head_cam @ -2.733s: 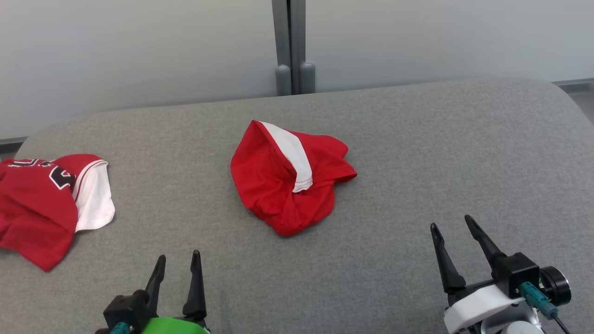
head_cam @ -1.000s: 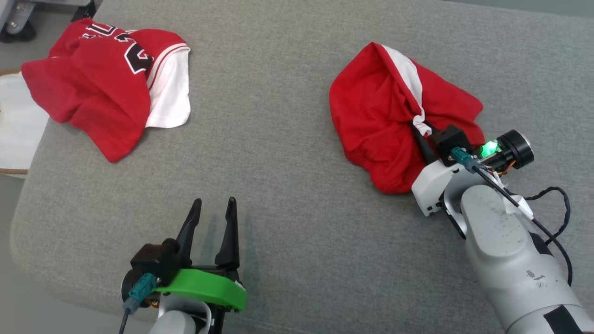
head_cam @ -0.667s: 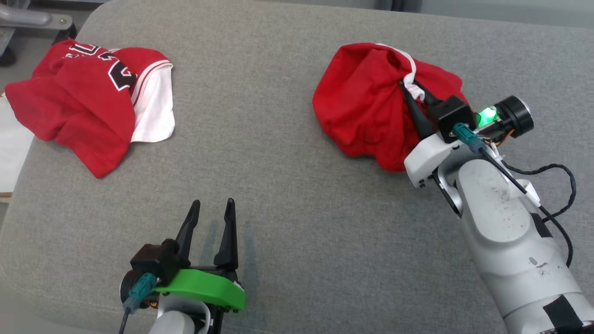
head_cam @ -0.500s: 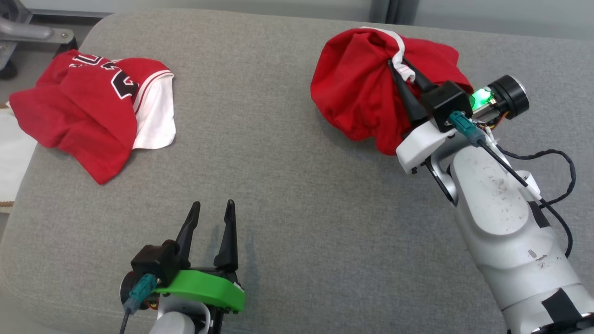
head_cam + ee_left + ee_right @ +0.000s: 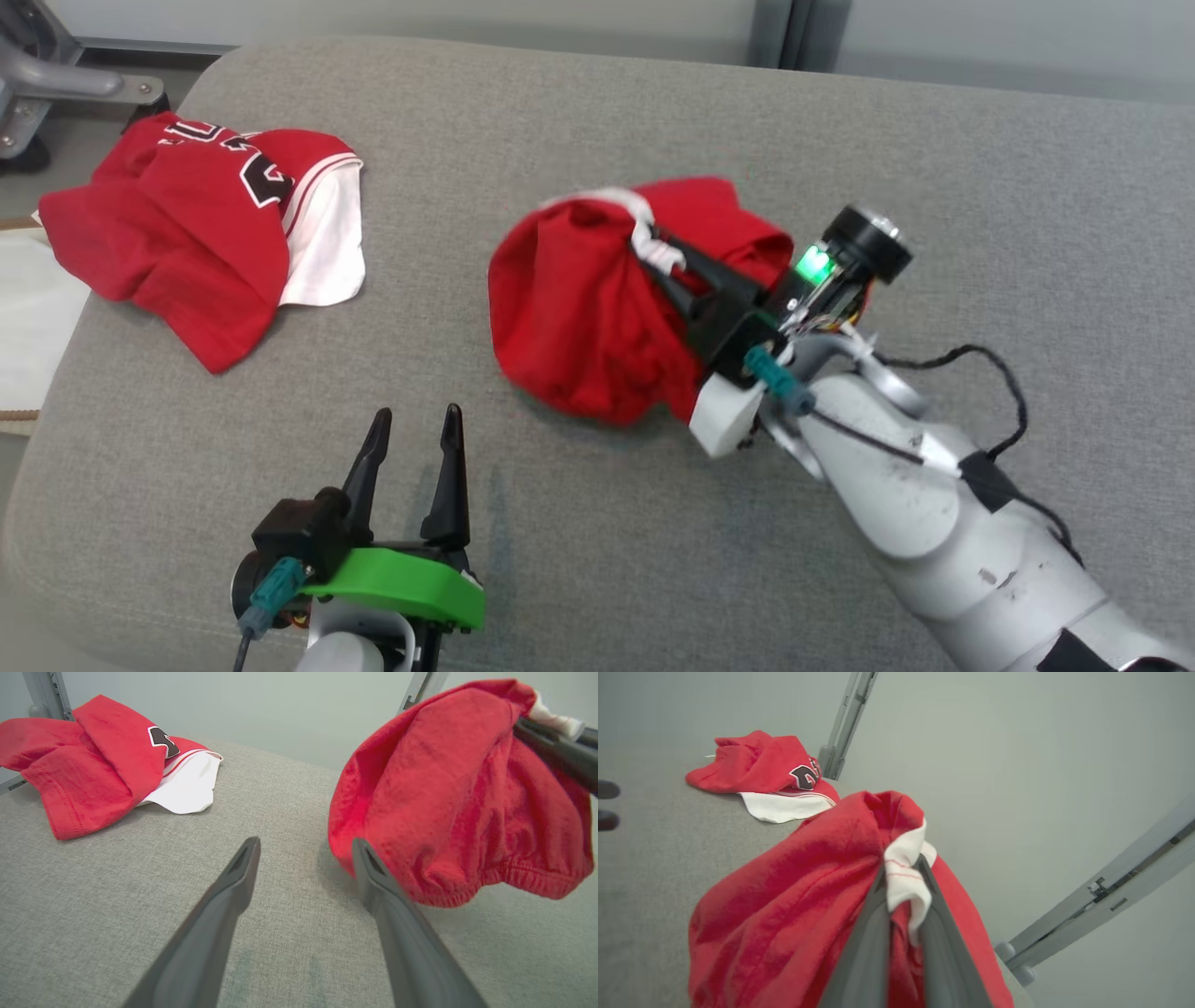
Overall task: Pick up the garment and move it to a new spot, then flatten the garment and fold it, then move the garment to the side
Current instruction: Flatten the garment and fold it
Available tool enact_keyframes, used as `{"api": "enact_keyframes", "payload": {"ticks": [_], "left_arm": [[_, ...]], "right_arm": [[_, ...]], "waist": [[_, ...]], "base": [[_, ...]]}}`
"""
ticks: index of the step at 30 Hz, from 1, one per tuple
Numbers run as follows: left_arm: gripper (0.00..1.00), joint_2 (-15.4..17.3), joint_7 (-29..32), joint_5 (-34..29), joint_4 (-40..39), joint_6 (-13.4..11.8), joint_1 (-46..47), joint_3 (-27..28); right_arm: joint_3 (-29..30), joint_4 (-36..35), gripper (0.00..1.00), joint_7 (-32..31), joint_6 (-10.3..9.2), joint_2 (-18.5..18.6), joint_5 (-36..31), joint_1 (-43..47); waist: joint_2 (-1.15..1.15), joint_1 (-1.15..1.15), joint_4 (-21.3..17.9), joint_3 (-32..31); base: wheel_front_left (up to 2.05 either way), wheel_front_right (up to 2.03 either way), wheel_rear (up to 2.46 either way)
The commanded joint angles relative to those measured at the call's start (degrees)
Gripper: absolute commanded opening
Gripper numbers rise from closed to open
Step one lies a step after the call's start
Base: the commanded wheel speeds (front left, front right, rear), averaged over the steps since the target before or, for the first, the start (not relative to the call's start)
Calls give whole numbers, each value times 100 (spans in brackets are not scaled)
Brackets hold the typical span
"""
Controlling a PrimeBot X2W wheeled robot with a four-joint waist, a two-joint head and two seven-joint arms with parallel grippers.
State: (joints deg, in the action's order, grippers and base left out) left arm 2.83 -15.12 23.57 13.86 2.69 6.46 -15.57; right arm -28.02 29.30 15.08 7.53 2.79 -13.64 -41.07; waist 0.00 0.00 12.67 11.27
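Garment (image 5: 579, 317) hangs bunched from the clamped right pincer (image 5: 658, 250), arm stretched inward; left pincer (image 5: 416, 415) sits low, spread.

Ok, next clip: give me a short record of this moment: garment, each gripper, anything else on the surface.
garment: red shorts with white stripe, bunched, hanging from the grip
right gripper: shut on the white stripe
left gripper: open, empty, over the grey surface
other item: red jersey, crumpled, far left, apart from the shorts
stage: picked up, not yet flattened

r hand (image 5: 656, 245) grabbed garment (image 5: 579, 317), lifted + swung it left (nearer jersey (image 5: 187, 233))
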Motion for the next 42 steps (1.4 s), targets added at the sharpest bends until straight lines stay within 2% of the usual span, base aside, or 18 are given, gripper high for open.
{"api": "enact_keyframes", "payload": {"ticks": [1, 7, 13, 18, 20, 21, 23, 32, 42], "left_arm": [[100, 11, -5, -58, -11, -16, -9, 26], [100, 11, -5, -58, -18, -49, -36, 61], [100, 11, -5, -104, 4, -17, -4, 105], [100, 11, -5, -125, 0, -12, 26, 123], [100, 12, -5, -126, 17, -4, -2, 133], [100, 12, -5, -132, 24, 2, -7, 132], [100, 11, -5, -137, 33, 10, -19, 124], [100, 12, -5, -167, 48, 18, -118, 153], [100, 12, -5, -121, 46, 22, -74, 68]], "right_arm": [[-174, 164, 0, 12, -8, 35, -113, 155], [-714, 422, 0, 13, -8, 394, 24, 481], [-616, 370, 0, 12, -8, 719, 88, 486], [-134, 250, 0, 13, -8, 697, -50, 422], [-6, 279, 38, 12, -8, 570, -91, 549], [-4, 310, 73, 12, -8, 555, -78, 588], [-1, 332, 100, 12, -8, 510, 30, 665], [520, 115, 100, 12, -8, 416, 240, 1094], [371, 287, 100, 12, -8, 366, 351, 1054]], "waist": [[0, 0, -9, 48], [0, 0, -94, 103], [0, 0, -260, 84], [0, 0, -357, 58], [0, 0, -399, 17], [0, 0, -408, 6], [0, 0, -428, -19], [0, 0, -532, -124], [0, 0, -417, -27]], "base": [[0, 0, 0], [0, 0, 0], [0, 0, 0], [0, 0, 0], [0, 0, 0], [0, 0, 0], [0, 0, 0], [0, 0, 0], [0, 0, 0]]}}
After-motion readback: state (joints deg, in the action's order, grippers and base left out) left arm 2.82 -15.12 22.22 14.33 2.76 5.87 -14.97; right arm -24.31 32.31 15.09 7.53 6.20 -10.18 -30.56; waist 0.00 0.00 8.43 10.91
